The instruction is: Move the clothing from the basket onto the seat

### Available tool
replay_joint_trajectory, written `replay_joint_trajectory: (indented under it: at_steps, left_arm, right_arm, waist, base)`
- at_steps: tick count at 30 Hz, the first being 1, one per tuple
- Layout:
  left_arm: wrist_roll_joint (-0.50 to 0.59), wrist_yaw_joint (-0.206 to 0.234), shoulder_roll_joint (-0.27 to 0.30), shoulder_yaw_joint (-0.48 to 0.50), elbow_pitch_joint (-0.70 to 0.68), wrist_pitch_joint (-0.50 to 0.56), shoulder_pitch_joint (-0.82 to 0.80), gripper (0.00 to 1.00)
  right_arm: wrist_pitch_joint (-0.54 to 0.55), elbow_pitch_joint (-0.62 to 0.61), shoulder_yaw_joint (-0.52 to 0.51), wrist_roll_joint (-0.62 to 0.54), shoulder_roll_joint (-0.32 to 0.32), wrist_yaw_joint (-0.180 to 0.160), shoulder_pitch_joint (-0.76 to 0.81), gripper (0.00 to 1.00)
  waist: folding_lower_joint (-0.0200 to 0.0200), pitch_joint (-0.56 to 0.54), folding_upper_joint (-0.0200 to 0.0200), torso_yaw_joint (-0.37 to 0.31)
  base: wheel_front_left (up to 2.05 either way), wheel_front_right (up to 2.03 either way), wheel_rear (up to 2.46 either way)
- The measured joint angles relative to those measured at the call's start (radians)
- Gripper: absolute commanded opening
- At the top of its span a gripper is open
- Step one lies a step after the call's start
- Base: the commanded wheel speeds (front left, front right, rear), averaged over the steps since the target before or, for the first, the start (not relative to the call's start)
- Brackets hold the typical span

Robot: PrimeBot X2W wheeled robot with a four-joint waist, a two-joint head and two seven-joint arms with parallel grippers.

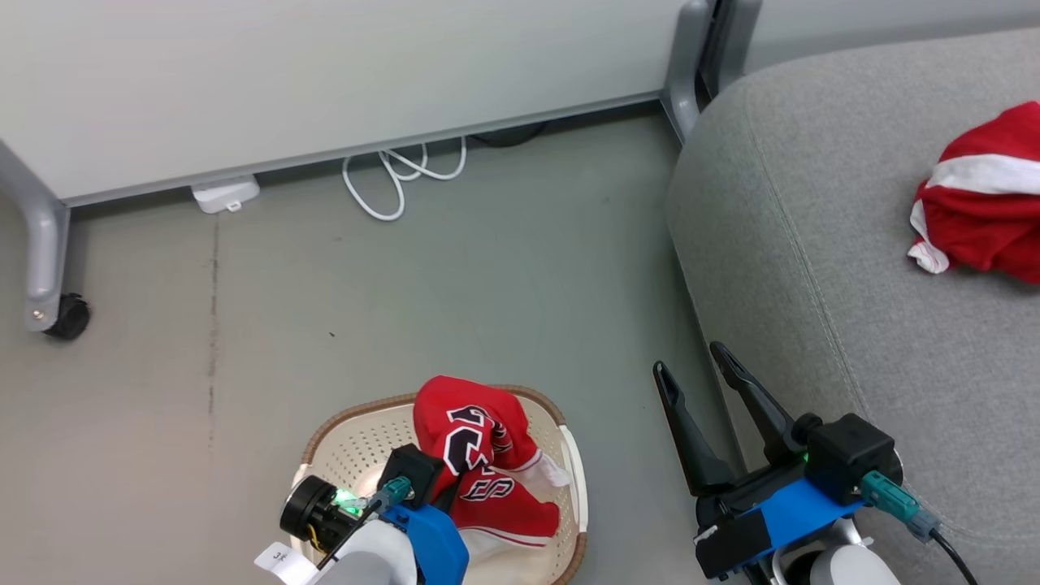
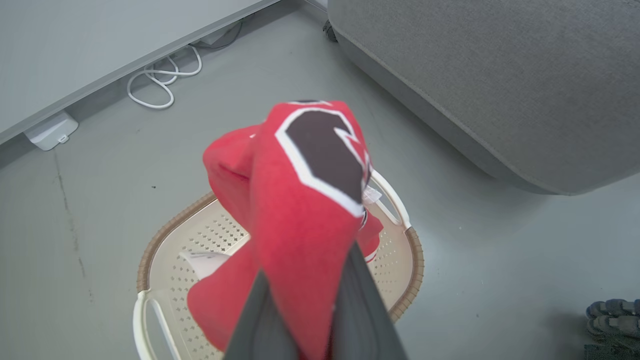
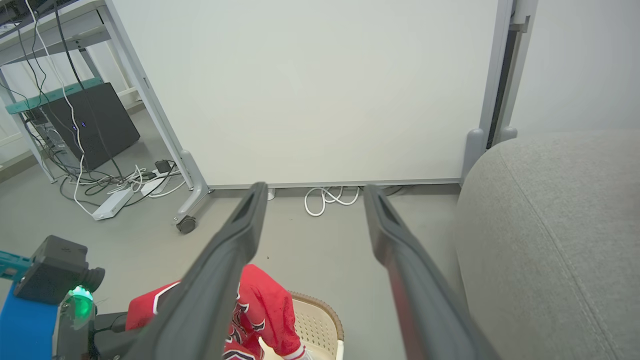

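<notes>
Two red pieces on my feeds: the striped garment (image 1: 983,211) lies on the grey seat (image 1: 812,244), and the lettered jersey (image 1: 475,435) hangs bunched over the basket (image 1: 357,406), pinched in my left end effector (image 2: 305,272). My right end effector (image 1: 689,361) gapes wide and empty beside the seat.

Grey floor (image 1: 422,276), faint dark line (image 1: 214,325) at left. Pale partition panel (image 1: 325,73) on grey metal leg (image 1: 41,236) with black caster (image 1: 69,317). White cable loops (image 1: 390,183) under panel edge, small white box (image 1: 225,195) near them. Right wrist view: black computer case (image 3: 97,125) below teal shelf (image 3: 45,95), tangled cables (image 3: 85,175), white power strip (image 3: 112,204) on floor.
</notes>
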Motion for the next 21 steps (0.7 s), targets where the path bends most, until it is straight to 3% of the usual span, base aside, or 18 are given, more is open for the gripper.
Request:
replay_joint_trajectory:
  at_steps: [21]
  left_arm:
    - [-0.151,0.01,0.0,-0.125,-0.223,-0.003,-0.048,0.0]
  right_arm:
    - [0.045,-0.031,-0.009,0.011,0.0,0.0,0.089,1.0]
  waist:
    - [0.0001,-0.129,0.0,0.1]
  base:
    - [0.0,0.0,0.0]
